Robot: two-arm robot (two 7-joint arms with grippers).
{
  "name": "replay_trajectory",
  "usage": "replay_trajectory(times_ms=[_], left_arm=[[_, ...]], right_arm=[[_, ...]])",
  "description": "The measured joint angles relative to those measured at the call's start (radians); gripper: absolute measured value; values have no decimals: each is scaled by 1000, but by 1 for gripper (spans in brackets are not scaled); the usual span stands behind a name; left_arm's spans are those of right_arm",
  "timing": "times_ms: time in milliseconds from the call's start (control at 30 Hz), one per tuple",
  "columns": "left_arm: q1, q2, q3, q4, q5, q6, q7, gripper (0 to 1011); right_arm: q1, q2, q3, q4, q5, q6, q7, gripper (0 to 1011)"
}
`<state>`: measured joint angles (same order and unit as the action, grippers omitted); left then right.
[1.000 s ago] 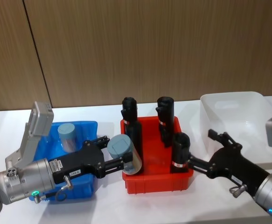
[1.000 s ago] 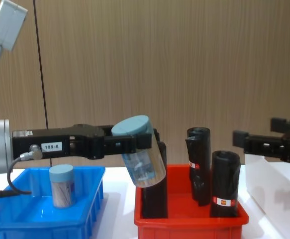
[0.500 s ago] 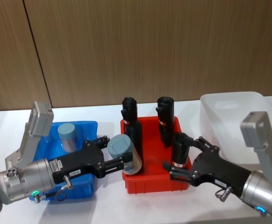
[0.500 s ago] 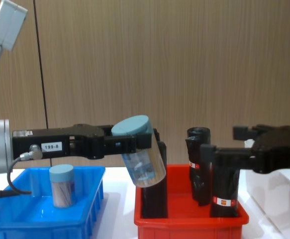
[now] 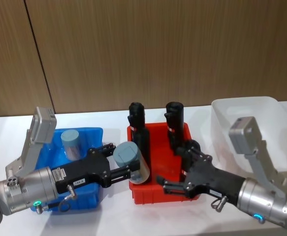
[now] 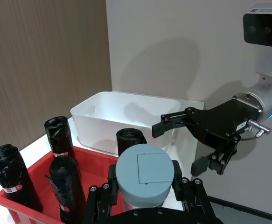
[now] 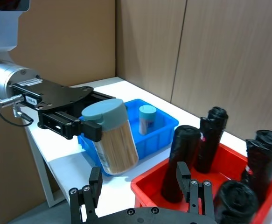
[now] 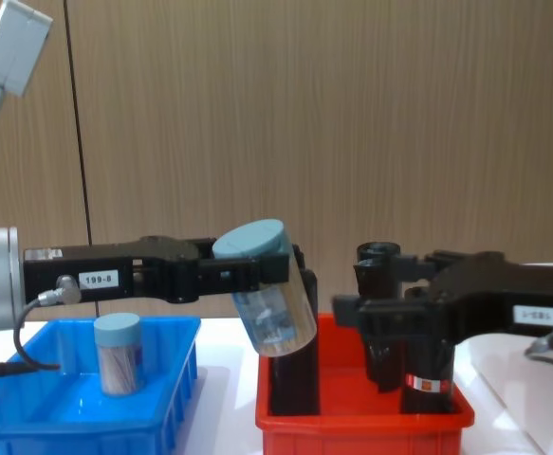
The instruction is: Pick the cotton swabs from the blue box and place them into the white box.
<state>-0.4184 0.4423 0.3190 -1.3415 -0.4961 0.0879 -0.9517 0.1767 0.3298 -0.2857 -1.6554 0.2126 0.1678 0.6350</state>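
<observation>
My left gripper [image 5: 126, 160] is shut on a jar of cotton swabs [image 5: 132, 163] with a pale blue lid, held tilted in the air between the blue box [image 5: 92, 134] and the red bin. In the chest view the same jar [image 8: 272, 305] hangs above the bin's left end. A second jar of cotton swabs [image 5: 71, 143] stands upright in the blue box. My right gripper [image 5: 180, 168] is open above the red bin's front, its fingers pointing at the held jar with a gap between. The white box [image 5: 246, 105] stands at the far right.
A red bin [image 5: 163, 194] with several tall black rolls [image 5: 136, 118] stands between the blue box and the white box. A wooden wall closes off the back of the white table. The right wrist view has the held jar [image 7: 112, 136] straight ahead of my open fingers.
My right arm has swung left from beside the white box to over the red bin, toward the held jar. The left gripper and its jar have stayed still.
</observation>
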Motion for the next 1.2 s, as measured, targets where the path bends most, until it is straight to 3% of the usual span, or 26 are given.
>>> replay_trajectory(times_ms=[500, 1200], left_arm=[[0, 0, 0, 0, 0, 0, 0, 664], [0, 0, 0, 0, 0, 0, 0, 665]], right_arm=[[58, -56, -48, 72, -56, -8, 36, 1001], [127, -124, -102, 189, -124, -65, 51, 1002]])
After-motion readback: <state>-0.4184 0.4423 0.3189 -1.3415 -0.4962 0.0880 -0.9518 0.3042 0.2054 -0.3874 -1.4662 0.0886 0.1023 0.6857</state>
